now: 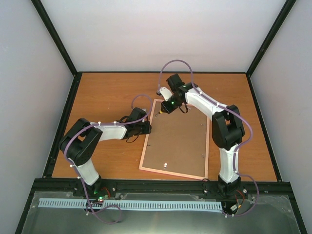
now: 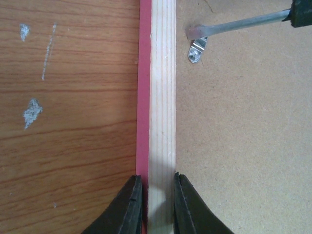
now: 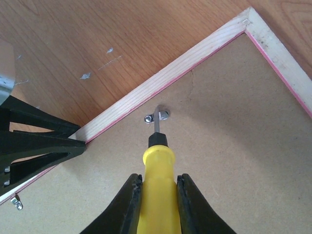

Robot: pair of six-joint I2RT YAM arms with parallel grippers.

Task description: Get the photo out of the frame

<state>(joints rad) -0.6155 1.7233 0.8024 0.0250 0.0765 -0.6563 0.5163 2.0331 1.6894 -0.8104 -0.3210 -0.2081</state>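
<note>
The frame lies face down on the table, its brown backing board up, with a pale wood rail and a pink outer edge. The photo is hidden under the board. My left gripper is shut on the frame's left rail, one finger on each side. My right gripper is shut on a yellow-handled screwdriver. The screwdriver's blade tip rests on a small metal turn clip near the frame's far left corner. The clip and blade also show in the left wrist view.
The wooden table is walled by grey panels and black posts. A second metal clip sits on the board near the left fingers. A small white fitting sits near the frame's near edge.
</note>
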